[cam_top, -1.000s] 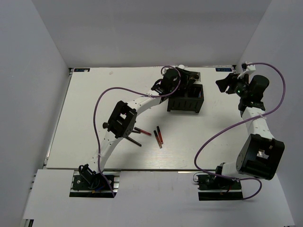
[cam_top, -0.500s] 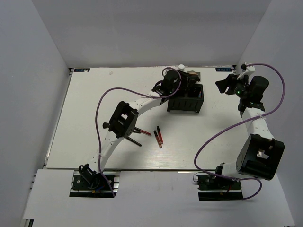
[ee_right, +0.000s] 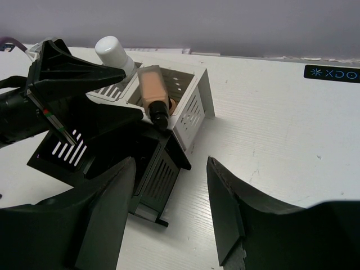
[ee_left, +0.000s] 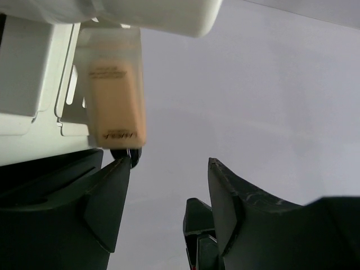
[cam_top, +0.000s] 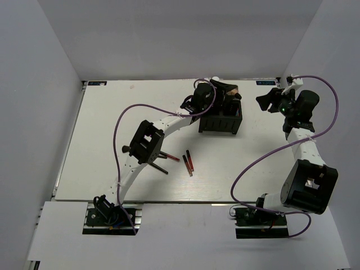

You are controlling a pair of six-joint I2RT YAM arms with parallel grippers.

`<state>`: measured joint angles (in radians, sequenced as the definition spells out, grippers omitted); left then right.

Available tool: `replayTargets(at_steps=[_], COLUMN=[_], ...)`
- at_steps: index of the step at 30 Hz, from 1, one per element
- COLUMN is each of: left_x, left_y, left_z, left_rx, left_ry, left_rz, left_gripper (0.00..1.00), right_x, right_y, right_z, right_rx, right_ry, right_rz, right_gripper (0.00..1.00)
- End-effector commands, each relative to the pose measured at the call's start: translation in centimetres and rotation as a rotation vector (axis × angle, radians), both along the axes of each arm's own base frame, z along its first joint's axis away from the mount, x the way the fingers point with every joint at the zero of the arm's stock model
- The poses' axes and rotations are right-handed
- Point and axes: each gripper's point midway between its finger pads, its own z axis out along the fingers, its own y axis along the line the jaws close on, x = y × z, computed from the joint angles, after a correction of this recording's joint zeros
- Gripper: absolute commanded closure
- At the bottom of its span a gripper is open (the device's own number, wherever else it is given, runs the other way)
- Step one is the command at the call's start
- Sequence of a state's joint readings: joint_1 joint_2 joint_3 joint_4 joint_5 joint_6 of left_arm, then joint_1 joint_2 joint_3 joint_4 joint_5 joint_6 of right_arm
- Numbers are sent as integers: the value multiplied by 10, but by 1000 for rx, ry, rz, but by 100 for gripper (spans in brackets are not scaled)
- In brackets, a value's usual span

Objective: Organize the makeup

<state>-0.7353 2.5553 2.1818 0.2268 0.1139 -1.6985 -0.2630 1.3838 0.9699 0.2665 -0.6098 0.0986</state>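
Your left gripper stands open, with nothing between its fingers. The tan bottle lies tilted across the white box, its dark cap low at the rim and just beside one fingertip. If you draw away carelessly, I think this finger can catch the cap and tip the bottle out. Your right gripper is also open and empty, well apart.

White table is lightly scuffed. Plain pale walls enclose it on three sides: back wall, left wall, right wall. Lighting is even.
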Motion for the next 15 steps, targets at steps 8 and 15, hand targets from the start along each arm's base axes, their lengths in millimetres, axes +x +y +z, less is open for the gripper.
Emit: replayTargets(at_steps=[8,15], left_x=[-9,-20], left_y=[0,6], left_z=[38,75], left_rx=[-46,-48], left_ry=[-32,-106], left_rz=[-38,-85], left_gripper=[29,30], right_x=[-1,-4], right_y=[2,7], right_z=[25,26], right_rx=[-13,-33], right_ry=[-83,-91], right_rz=[23,62], right_gripper=[40,39])
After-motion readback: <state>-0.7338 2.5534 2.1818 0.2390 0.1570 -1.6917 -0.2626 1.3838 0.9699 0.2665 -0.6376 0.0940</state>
